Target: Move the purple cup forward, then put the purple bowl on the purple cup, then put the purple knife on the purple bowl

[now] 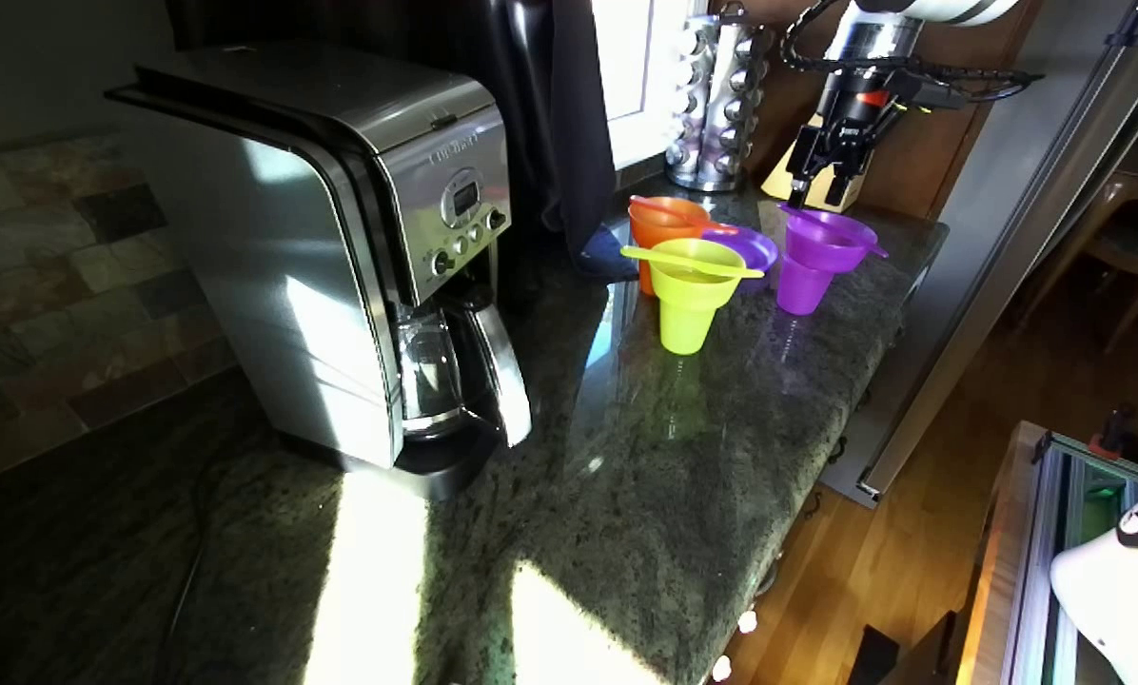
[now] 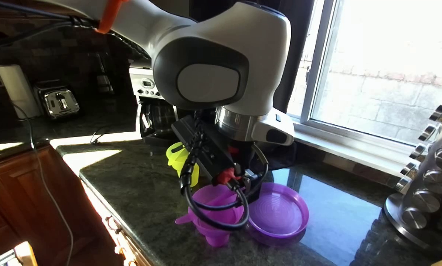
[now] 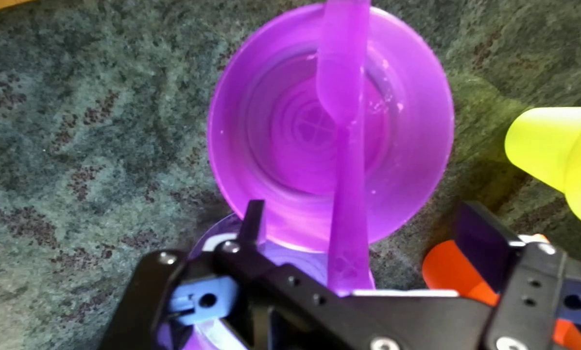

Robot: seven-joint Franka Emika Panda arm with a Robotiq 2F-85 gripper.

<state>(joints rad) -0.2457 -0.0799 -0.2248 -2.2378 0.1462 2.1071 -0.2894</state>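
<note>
I see the purple cup (image 1: 802, 288) upright on the surface (image 1: 683, 495), the purple bowl (image 1: 824, 249) on it, the purple knife (image 3: 348, 194) across the bowl's rim. My tool (image 3: 362, 214) stands spread either side of the knife's end, holding nothing. I judge the stack finished, only retreat left; whether the cup is forward enough I can't tell.

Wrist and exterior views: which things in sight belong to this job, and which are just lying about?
In the job: purple cup; purple bowl, on the cup; purple knife, across the bowl; gripper, open.

Outside the job: yellow-green stack; orange stack; purple plate; coffee maker; toaster; jar rack.
</note>
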